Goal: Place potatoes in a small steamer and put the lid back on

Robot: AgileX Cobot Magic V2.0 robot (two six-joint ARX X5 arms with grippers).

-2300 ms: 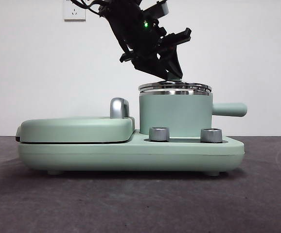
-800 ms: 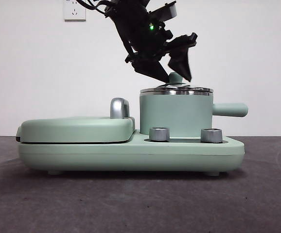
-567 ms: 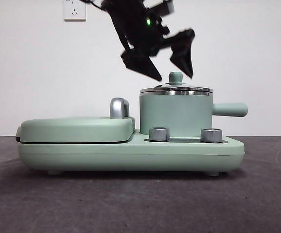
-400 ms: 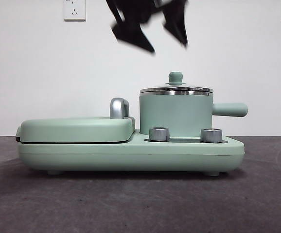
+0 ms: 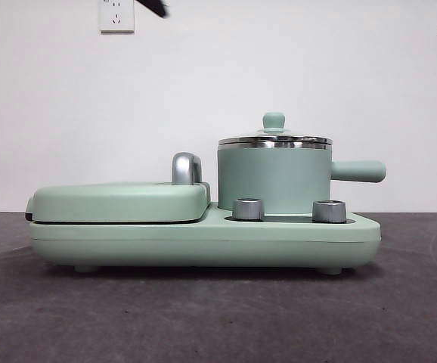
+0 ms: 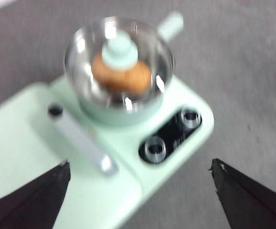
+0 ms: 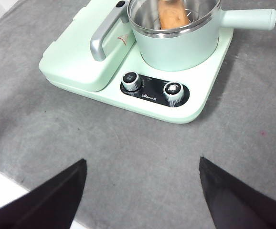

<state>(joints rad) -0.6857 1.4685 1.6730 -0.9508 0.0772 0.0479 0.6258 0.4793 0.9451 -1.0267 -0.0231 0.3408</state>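
Now lid (image 5: 274,138) sits level on small steamer (image 5: 273,178), right half of cooker base (image 5: 203,238); potato (image 6: 121,76) lies inside, seen through glass. Left gripper (image 6: 138,195) high above, jaws apart, empty. Right gripper (image 7: 140,191) waits near side, jaws apart. Task looks complete.

The small steamer (image 5: 273,180), my mint-green pot with a steel rim, stands upright, its stubby side handle (image 5: 358,171) pointing away from the body. The lid (image 5: 274,138), clear glass ringed in steel, sits level and closed on the steamer's rim, its little green knob (image 5: 274,121) at the top. Through the glass I see the orange-brown potato (image 6: 121,76) lying inside the steamer.
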